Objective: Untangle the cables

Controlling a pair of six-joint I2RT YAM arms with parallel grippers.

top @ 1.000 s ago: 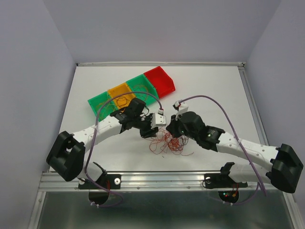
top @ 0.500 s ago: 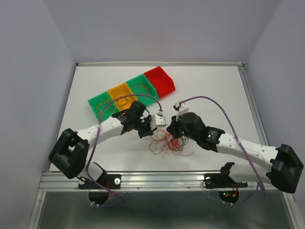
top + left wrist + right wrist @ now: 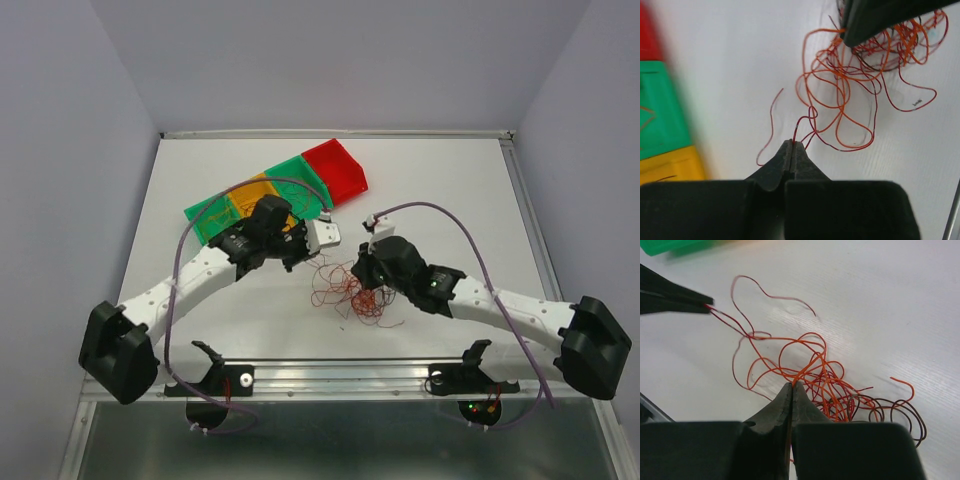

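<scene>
Viewing from above, the tangle of cables [image 3: 348, 292] lies on the desk [image 3: 450, 190] between the left tool [image 3: 303, 262] and the right tool [image 3: 366, 288]. Left wrist: the left tool is pinched shut on one dark-red strand [image 3: 796, 129]. Right wrist: the right tool is closed on the tangle's orange loops [image 3: 810, 362], anchoring it. Best to draw the strand away slowly and low.

Robotics lab cell: white table [image 3: 450, 180], bare grey walls [image 3: 330, 60], aluminium rail [image 3: 330, 373].
</scene>
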